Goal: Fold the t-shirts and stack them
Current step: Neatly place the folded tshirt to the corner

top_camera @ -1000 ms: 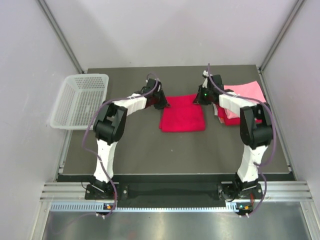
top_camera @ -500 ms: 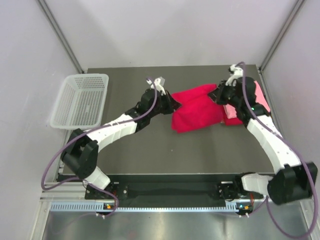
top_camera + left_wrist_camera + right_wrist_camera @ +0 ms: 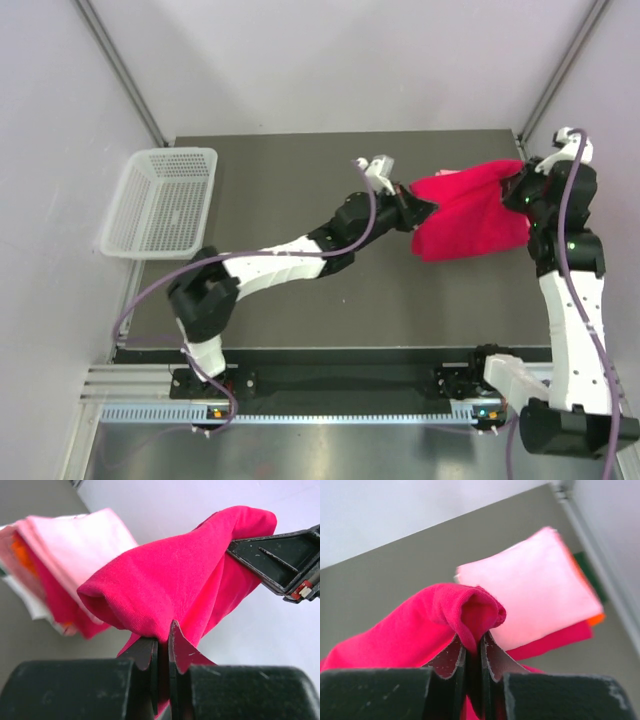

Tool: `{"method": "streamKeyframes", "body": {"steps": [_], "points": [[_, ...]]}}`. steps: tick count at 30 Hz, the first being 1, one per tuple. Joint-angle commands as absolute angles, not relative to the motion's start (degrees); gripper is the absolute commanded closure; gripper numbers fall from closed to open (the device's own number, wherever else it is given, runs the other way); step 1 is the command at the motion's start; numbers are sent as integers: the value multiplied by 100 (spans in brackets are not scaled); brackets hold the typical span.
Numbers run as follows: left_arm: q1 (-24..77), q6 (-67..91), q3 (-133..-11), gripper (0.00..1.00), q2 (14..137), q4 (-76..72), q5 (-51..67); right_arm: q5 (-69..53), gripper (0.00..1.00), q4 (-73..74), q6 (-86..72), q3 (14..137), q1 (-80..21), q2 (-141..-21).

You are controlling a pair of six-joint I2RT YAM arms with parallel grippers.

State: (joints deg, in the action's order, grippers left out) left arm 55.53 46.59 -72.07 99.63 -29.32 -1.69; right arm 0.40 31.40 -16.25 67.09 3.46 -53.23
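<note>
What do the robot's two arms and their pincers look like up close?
The left arm and right arm are slim white shells linked by chunky black joints, each trailed by a loose purple cable. The left gripper and right gripper are black, each with two flat, pointed fingers on a blocky body.

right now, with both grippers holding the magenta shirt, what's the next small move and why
Probably lower it onto the stack. Left gripper and right gripper both pinch the folded crimson-magenta t-shirt in the air, and the light pink t-shirt topping the stack lies below it.
</note>
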Motion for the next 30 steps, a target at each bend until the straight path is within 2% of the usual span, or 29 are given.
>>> {"method": "streamKeyframes", "body": {"steps": [1,7,15,18,20,21,22,23,24,25,27,30], "points": [[5686,4579,-8143,100,10861,-3708,-378,774,100,3041,-1406,7224,904,-5816],[5792,4579,-9858,100,12251,-3543,-439,580,100,3014,-1485,7936,1502,-6791],[5380,4912,-10994,100,13559,-3612,-422,-130,100,2602,-1837,8657,1793,-8163],[5160,4905,-11819,100,14331,-3534,-351,-551,100,2173,-2003,8684,1828,-8726],[5028,4843,-12828,97,14825,-3192,-439,-668,100,1603,-2222,8596,1889,-9165],[4975,4921,-13241,88,15384,-3077,-500,-816,89,1443,-2311,8631,1968,-9358],[4922,5026,-13985,67,15659,-2876,-562,-878,68,1337,-2399,8727,2012,-9813],[4835,5114,-14262,27,15888,-2857,-562,-879,48,1345,-2452,9084,2021,-10052],[4808,5054,-14439,8,16065,-2865,-502,-783,30,1554,-2426,9314,2030,-10290],[4782,4914,-14353,1,16005,-2796,-536,-713,25,1704,-2391,9551,2030,-10631],[4799,4389,-13942,1,15436,-2734,-824,-520,23,1854,-2303,9844,2030,-10714],[4781,3826,-12878,1,14471,-2690,-949,-387,21,1644,-2303,9458,2004,-10250]]}}
